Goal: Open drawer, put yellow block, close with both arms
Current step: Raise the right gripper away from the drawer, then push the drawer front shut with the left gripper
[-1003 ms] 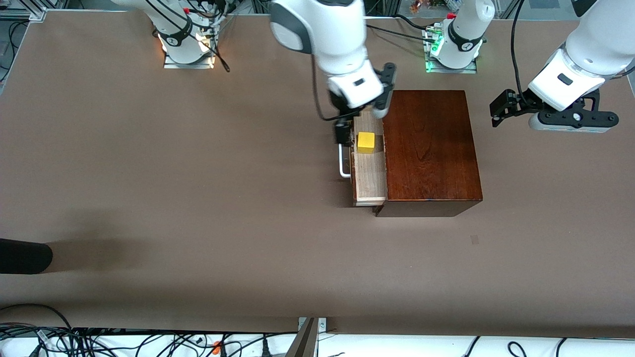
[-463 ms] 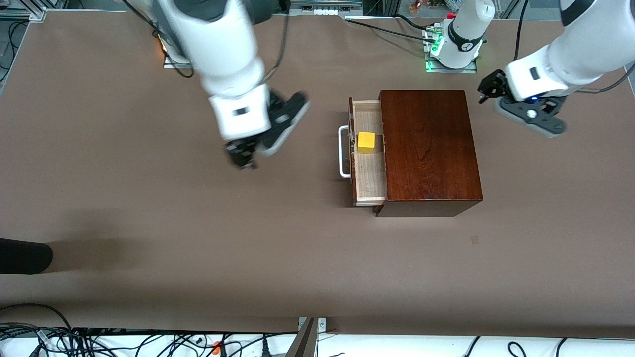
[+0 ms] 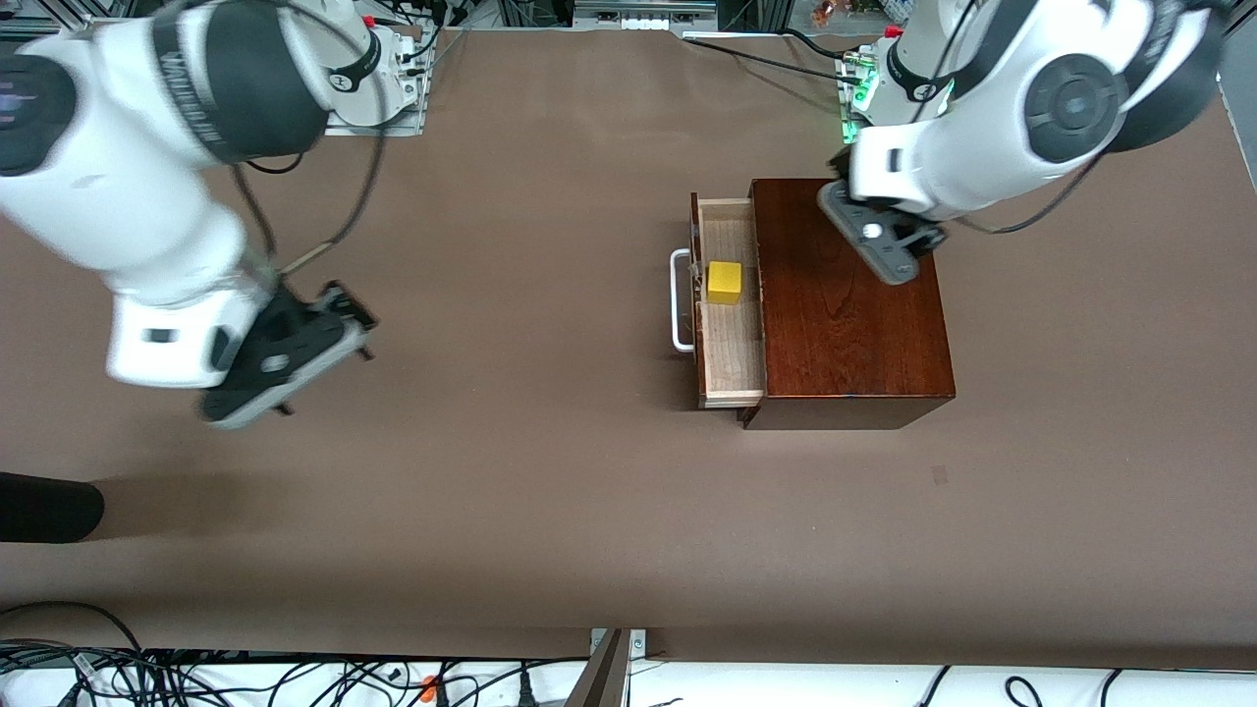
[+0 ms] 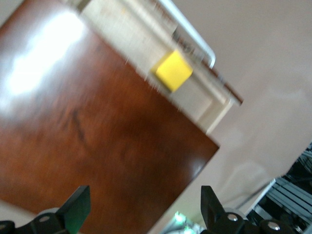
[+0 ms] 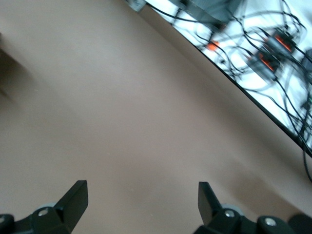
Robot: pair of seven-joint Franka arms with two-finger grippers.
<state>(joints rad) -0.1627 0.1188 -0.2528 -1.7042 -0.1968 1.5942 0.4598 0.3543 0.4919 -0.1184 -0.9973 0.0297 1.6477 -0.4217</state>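
Observation:
The drawer (image 3: 732, 344) stands pulled out of the mahogany box (image 3: 849, 324) toward the right arm's end of the table, its white handle (image 3: 678, 299) leading. The yellow block (image 3: 725, 282) lies in the pale tray, with nothing touching it. My left gripper (image 3: 877, 236) hovers over the box's top, open and empty. The left wrist view shows the box top (image 4: 97, 136), the block (image 4: 173, 71), the drawer (image 4: 195, 97) and that gripper (image 4: 144, 209). My right gripper (image 3: 285, 358) is over bare table well away from the drawer. It is open and empty (image 5: 141, 202).
A dark rounded object (image 3: 49, 506) pokes in at the right arm's end, near the front camera. Cables (image 5: 263, 53) hang past the table's front edge. Both arm bases (image 3: 899, 98) stand along the edge farthest from the front camera.
My right arm has swung from the drawer out over open table toward its own end. My left arm has moved from beside the box to over its top. Drawer and block stayed put.

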